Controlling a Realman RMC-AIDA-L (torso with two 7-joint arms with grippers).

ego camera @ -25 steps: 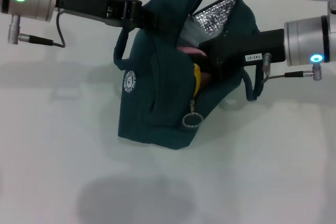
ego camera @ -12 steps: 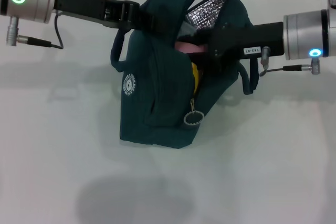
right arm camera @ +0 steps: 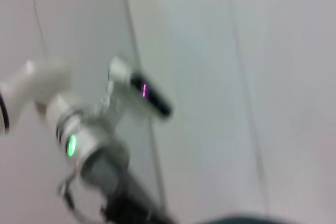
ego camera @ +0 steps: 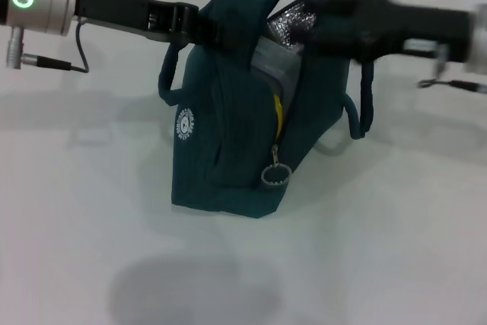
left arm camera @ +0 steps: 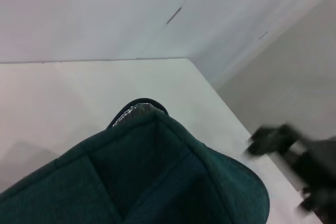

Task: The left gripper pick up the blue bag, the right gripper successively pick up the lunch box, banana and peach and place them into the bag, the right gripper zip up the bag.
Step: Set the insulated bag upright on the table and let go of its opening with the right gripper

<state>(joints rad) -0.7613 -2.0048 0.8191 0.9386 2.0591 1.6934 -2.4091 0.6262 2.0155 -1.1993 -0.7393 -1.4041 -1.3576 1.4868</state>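
The left claw [ego camera: 202,27] is closed tight on the top of the bag [ego camera: 228,150], which stands near the far edge of the surface [ego camera: 91,249] with its mouth open. The right claw [ego camera: 335,32] is up by the bag's open top, and it is part open and has hold of nothing. The lunch box [ego camera: 275,66] and banana [ego camera: 278,116] peek out of the gap; I think they could tip out or block the zip pull [ego camera: 275,176] if the bag leans.
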